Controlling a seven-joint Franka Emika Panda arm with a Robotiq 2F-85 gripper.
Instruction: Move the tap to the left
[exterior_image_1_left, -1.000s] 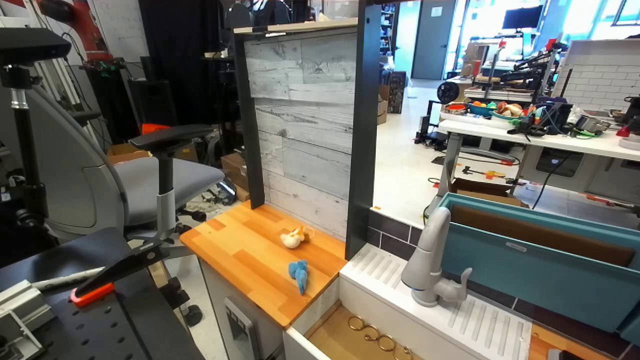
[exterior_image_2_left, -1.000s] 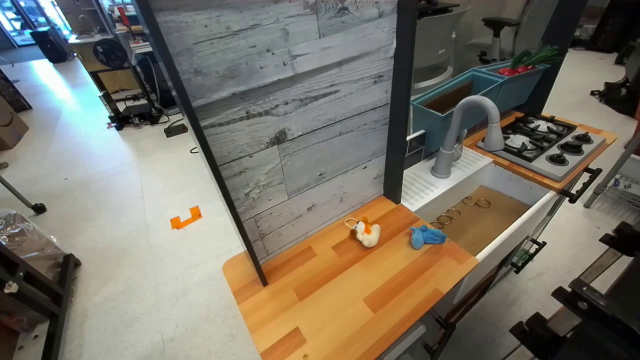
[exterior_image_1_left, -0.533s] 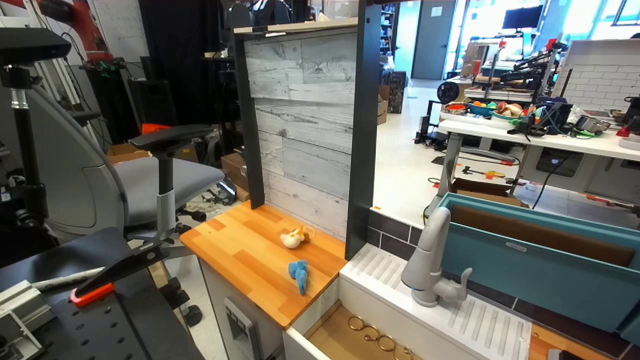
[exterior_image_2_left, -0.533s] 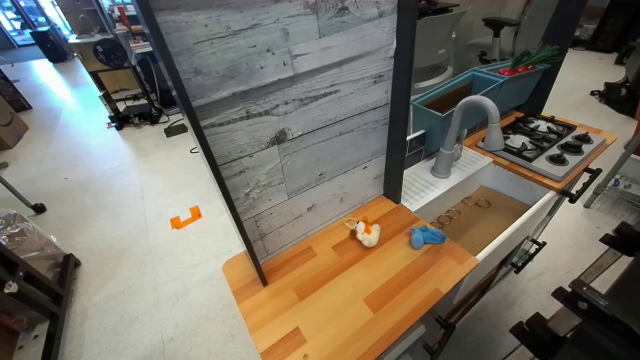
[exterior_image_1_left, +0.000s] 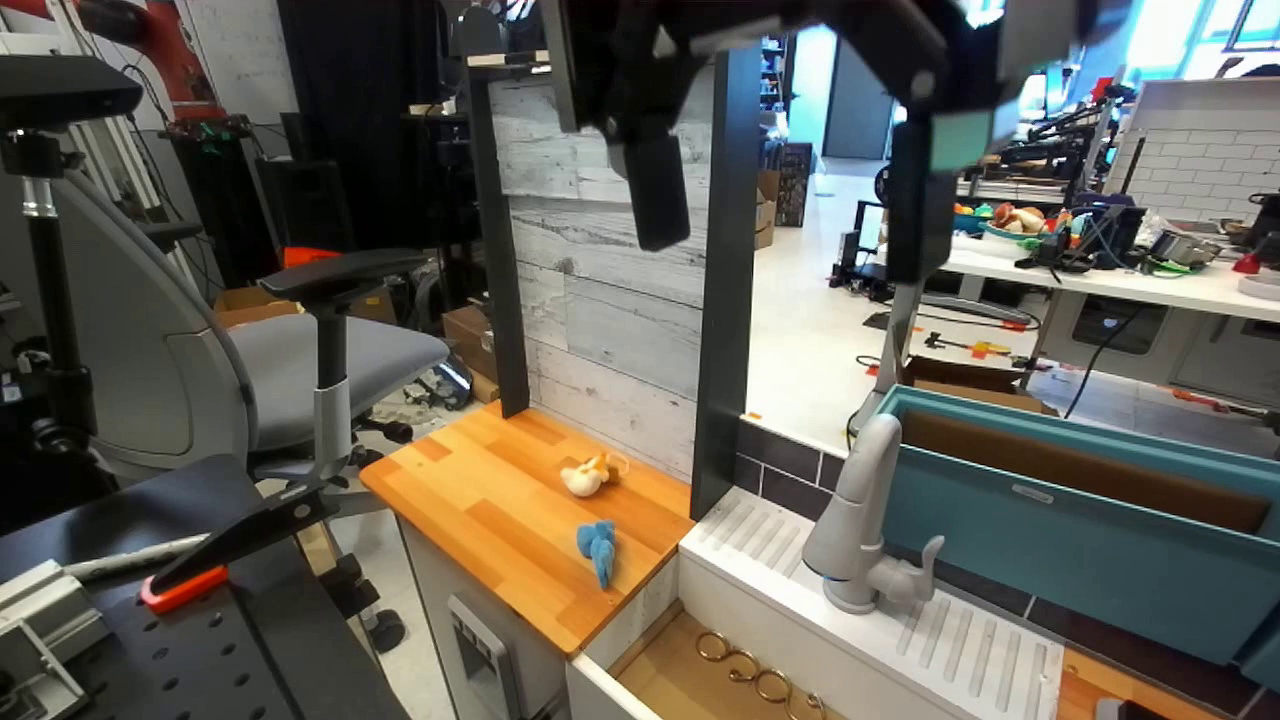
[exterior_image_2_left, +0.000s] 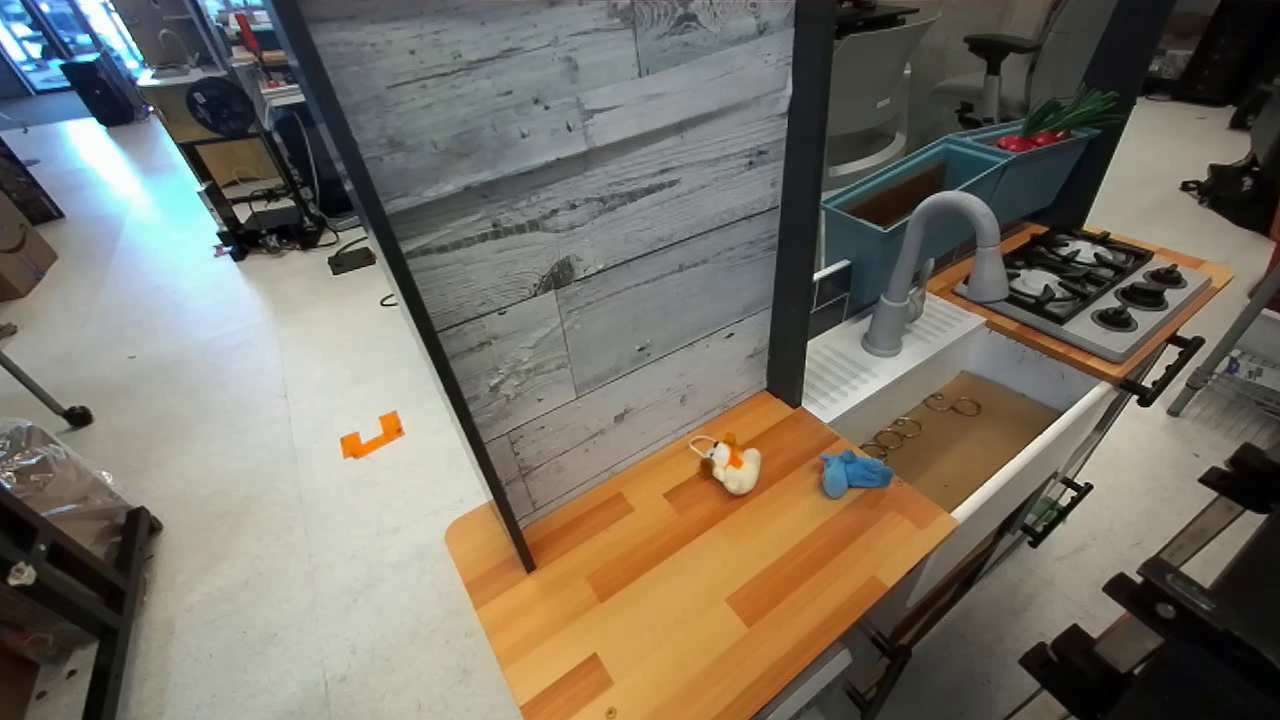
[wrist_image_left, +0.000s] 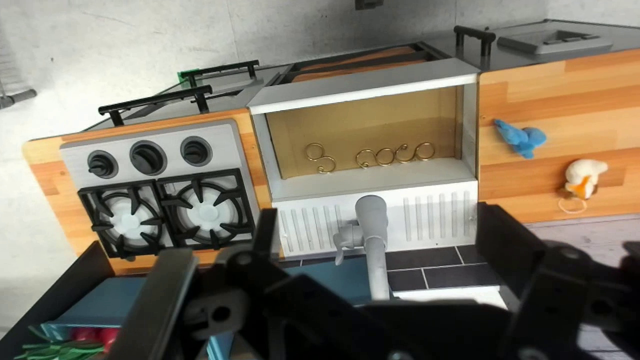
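The tap (exterior_image_1_left: 852, 545) is a grey faucet with an arched gooseneck spout and a small side lever. It stands upright on the white ribbed drain board behind the sink, and its spout points over the basin in an exterior view (exterior_image_2_left: 905, 285). My gripper (exterior_image_1_left: 790, 215) is open and empty, high above the tap and apart from it. In the wrist view the tap (wrist_image_left: 372, 225) shows between the spread fingers of the gripper (wrist_image_left: 377, 222), farther below. The gripper's body hides the upper end of the spout there.
The sink basin (exterior_image_2_left: 1000, 435) holds several gold rings. A teal planter (exterior_image_1_left: 1060, 540) stands behind the tap. A stove (wrist_image_left: 150, 165) and a wooden counter (exterior_image_1_left: 480, 520) with a blue toy (exterior_image_1_left: 598, 552) and a cream toy (exterior_image_1_left: 583, 480) flank the sink. A dark post (exterior_image_1_left: 725, 270) rises beside the drain board.
My gripper has come into view from the top in an exterior view, where it did not show before. The tap and the toys have not moved.
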